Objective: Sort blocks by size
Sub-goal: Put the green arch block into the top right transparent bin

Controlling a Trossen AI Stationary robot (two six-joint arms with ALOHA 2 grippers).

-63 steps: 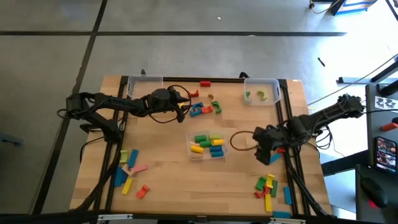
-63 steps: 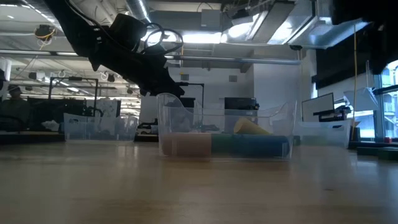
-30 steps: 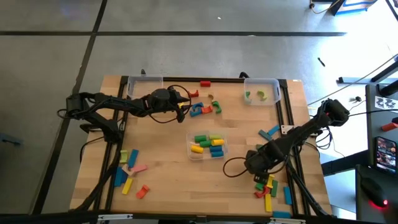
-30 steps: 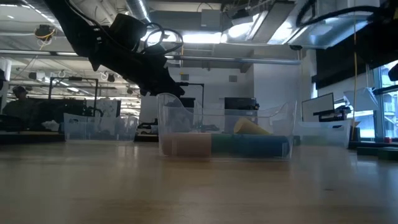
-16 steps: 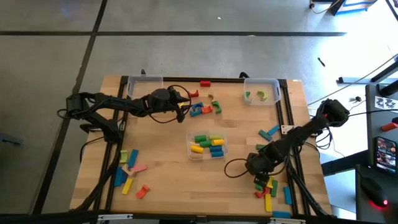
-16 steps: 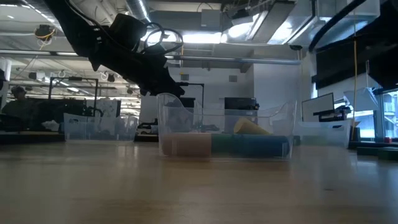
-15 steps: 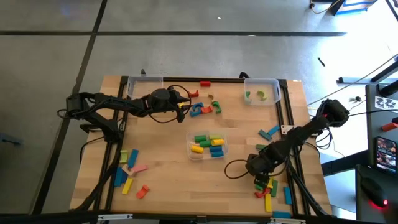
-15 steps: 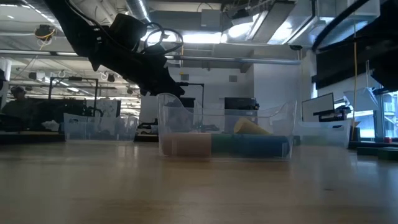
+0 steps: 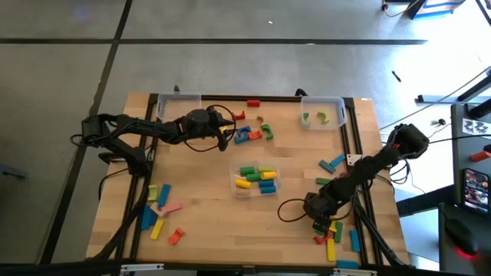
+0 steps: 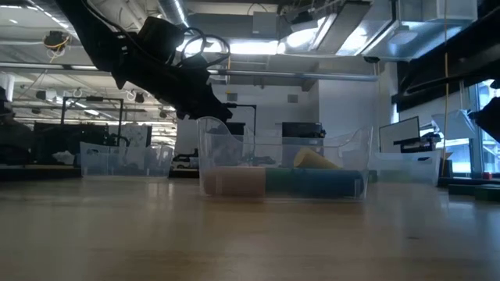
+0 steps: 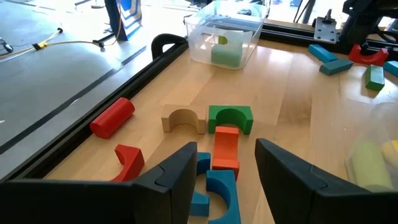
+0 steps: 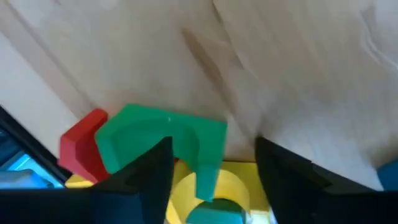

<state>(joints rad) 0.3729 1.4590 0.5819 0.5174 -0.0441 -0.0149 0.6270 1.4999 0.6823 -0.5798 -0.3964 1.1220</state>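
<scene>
Painted blocks lie in groups on the wooden table. My left gripper [image 9: 225,133] hangs open at the far middle, just left of a cluster [image 9: 254,134]. Its wrist view [image 11: 225,152] shows an orange block [image 11: 225,148], a blue arch [image 11: 221,190], a green arch [image 11: 230,117] and a plain wood arch [image 11: 183,119] ahead. My right gripper [image 9: 317,217] is open over the near-right pile [image 9: 331,232]. In its wrist view [image 12: 214,149] a green arch [image 12: 165,140] lies between the fingers, on a yellow arch [image 12: 217,186] and beside a red block [image 12: 84,149].
A clear bin [image 9: 255,180] with several blocks stands mid-table and shows in the low view [image 10: 281,168]. Clear bins stand at the far right [image 9: 322,111] and far left [image 9: 178,103]. More blocks lie at the near left [image 9: 159,208]; blue bars lie at the right [image 9: 331,165].
My right gripper has gone toward the table's near edge, from right of the middle bin to over the near-right pile of blocks. It has left the low view.
</scene>
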